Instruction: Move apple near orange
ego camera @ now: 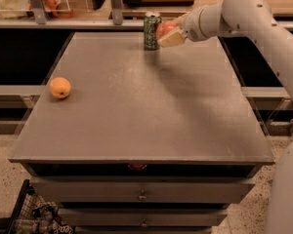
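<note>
Grips the apple (162,27) in the closed pincer (169,34), just right of the can (152,30), above the worktop (146,116); leaves the orange (60,87) far left of the can; probably feels firm, smooth, light; needs hold across the widest part.

Worktop (146,106): smooth grey-brown sheet, matt, with a dull sheen and faint scuffs where light falls. Gripper (169,34) at the far edge, just beside the soda can (152,30); jaws look like pale cream plastic, matt, clamped on the apple (163,28). I read the apple's skin as smooth, slightly waxy. Can: printed metal, brighter at the rim. Orange (60,87), left side: matt skin, texture not legible to me. Arm (244,13) shell: smooth white plastic, soft sheen.
</note>
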`<state>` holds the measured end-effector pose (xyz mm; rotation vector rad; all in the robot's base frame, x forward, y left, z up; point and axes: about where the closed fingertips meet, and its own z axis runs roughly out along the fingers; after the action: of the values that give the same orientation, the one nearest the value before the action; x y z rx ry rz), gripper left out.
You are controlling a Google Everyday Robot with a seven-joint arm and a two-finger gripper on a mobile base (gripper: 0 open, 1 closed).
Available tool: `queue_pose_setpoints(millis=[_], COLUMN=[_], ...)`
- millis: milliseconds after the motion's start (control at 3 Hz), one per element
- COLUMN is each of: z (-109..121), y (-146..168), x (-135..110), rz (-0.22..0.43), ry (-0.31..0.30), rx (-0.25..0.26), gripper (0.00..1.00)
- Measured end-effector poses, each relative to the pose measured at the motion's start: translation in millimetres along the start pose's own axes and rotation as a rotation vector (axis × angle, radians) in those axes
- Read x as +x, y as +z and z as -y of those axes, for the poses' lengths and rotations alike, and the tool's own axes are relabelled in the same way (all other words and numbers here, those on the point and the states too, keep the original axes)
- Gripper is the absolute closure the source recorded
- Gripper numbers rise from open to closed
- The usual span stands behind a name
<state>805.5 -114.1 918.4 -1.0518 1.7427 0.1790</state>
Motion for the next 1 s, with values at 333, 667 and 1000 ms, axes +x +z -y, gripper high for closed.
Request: queue_pose_setpoints(millis=[333, 667, 1000], z=[-14, -19, -24], y=[-19, -19, -16], x=[-31, -32, -33], rz=[0.058, 0.059, 0.069], ry=[-0.057, -0.071, -0.078], rx=[-0.056, -0.074, -0.095], gripper=[1.0, 1.0, 1.0])
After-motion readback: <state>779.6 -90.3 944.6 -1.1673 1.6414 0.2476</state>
